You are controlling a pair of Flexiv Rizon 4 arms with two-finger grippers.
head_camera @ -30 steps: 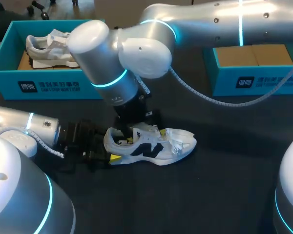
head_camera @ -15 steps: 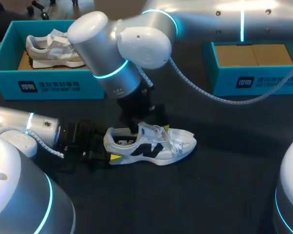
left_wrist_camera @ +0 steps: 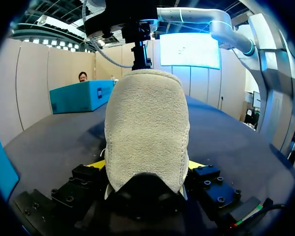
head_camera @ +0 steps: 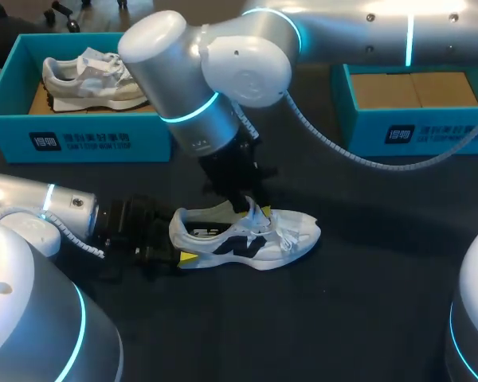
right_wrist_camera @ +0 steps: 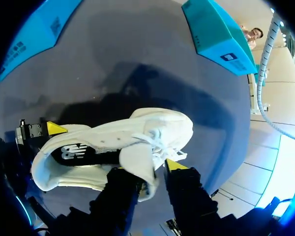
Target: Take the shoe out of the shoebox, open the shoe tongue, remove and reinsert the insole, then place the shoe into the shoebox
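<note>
A white shoe (head_camera: 251,236) with a black logo lies on its sole on the dark table, toe pointing right. My left gripper (head_camera: 179,248) clasps its heel from the left; in the left wrist view the fuzzy heel (left_wrist_camera: 146,128) fills the gap between the two yellow tips, and the left gripper (left_wrist_camera: 146,167) touches it on both sides. My right gripper (head_camera: 251,208) comes down from above onto the shoe's opening. In the right wrist view the white tongue (right_wrist_camera: 137,160) is between the closing fingers of the right gripper (right_wrist_camera: 147,172).
A teal shoebox (head_camera: 8,95) at the back left holds another pale shoe (head_camera: 84,76). A second teal shoebox (head_camera: 358,119) at the back right shows only its brown cardboard floor. The right arm's cable (head_camera: 342,163) hangs over the table behind the shoe.
My right gripper has slid right along the shoe's opening, from the collar to the tongue, and its fingers are closing on the tongue. The left gripper and the shoe have stayed put.
</note>
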